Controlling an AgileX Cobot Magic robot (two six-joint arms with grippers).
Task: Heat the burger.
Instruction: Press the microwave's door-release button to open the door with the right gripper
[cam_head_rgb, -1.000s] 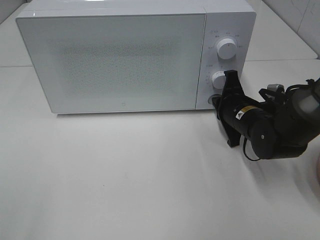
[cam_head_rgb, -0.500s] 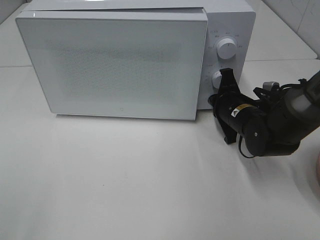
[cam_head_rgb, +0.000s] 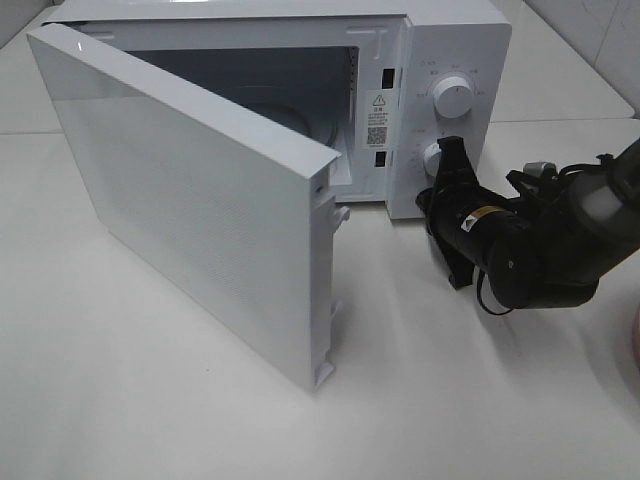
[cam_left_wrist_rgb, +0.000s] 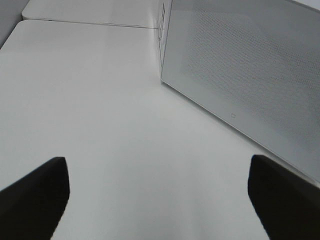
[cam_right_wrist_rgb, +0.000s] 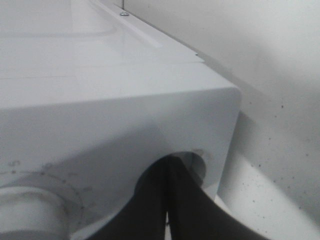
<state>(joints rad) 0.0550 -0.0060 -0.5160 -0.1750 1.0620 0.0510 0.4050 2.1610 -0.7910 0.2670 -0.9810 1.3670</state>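
Right hand (cam_right_wrist_rgb: 167, 172): closed, tips at the microwave (cam_head_rgb: 460, 50) door button (cam_right_wrist_rgb: 200, 157).
Left hand (cam_left_wrist_rgb: 157, 192): open, empty, facing the door (cam_head_rgb: 200, 230) from outside.
Cavity (cam_head_rgb: 270, 90): open toward the right arm.
Burger: unseen; the pink rim (cam_head_rgb: 636, 350) suggests it lies rightward.

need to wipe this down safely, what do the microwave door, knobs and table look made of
Door: glossy white glass or plastic, judging by its sheen, with a fine dotted mesh pattern.
Knobs: smooth white plastic, probably.
Table: matte off-white, perhaps laminate; no grain shows.
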